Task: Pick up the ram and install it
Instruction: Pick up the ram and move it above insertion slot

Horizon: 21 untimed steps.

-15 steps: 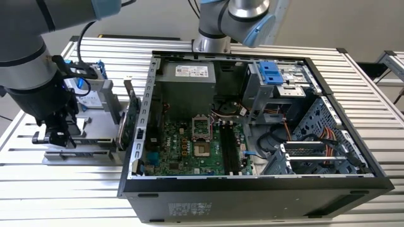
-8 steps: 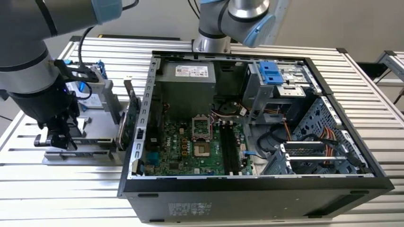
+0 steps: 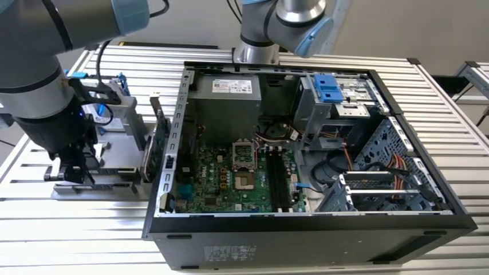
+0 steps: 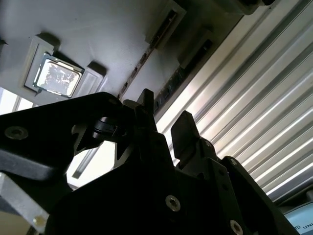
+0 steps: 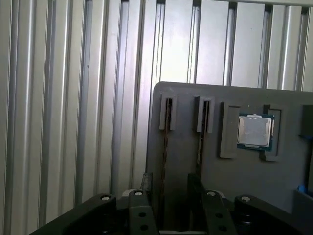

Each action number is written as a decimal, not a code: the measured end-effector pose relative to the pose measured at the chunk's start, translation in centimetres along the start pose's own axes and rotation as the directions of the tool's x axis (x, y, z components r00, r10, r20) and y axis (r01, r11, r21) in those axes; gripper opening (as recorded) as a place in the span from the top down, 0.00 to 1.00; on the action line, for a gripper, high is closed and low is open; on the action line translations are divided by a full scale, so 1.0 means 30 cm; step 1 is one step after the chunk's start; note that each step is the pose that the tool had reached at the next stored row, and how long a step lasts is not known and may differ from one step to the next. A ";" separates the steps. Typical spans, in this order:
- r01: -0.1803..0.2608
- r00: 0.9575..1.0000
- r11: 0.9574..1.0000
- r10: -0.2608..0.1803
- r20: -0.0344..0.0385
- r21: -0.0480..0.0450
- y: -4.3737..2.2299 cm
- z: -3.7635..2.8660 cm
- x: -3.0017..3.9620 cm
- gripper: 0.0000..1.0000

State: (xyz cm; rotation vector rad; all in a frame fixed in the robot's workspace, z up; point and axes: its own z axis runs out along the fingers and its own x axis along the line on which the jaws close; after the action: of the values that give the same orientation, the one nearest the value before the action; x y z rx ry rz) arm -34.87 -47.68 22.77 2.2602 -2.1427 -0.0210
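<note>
Tool [image 3: 70, 172] is down at the grey holder [image 3: 91, 189], which sits on the slatted metal surface [image 3: 77, 240] at the exterior view's left of the open computer case [image 3: 306, 243].

In both wrist views the tool [image 5: 170, 181] [image 4: 165, 115] is open. Its two black fingers [image 5: 146, 182] stand apart, one on each side of a narrow slot in the holder [image 5: 244, 181].

The ram [image 5: 165, 147] [image 4: 144, 61] looks like the thin dark strip standing on edge in that slot and running between the fingers. I see it edge-on only, so I can't confirm chips or colour. I can't tell if either finger touches it; in the first wrist view there's a gap on both sides. It's in the holder, not in the case.

A second slot [image 5: 205, 115] runs parallel just beside the first. A processor chip [image 5: 254, 131] [image 4: 56, 77] sits in a square pocket further along the holder.

In the exterior view, a drive in a blue frame [image 3: 107, 94] stands at the holder's far end, and a green card [image 3: 158, 143] stands upright between the tool and the case wall. The motherboard [image 3: 229, 177] lies flat in the case, with long black memory slots [image 3: 279, 183] near its middle.
</note>
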 end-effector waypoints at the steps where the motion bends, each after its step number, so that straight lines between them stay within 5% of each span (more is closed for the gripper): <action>1: 0.000 1.000 1.000 0.000 0.000 0.000 0.000 0.003 0.000 0.00; 21: 0.000 1.000 1.000 0.000 0.000 -0.002 -0.002 0.066 0.003 0.00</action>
State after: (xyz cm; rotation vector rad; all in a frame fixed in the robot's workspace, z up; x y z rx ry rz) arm -34.86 -47.78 20.79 2.2591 -2.1415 -0.0236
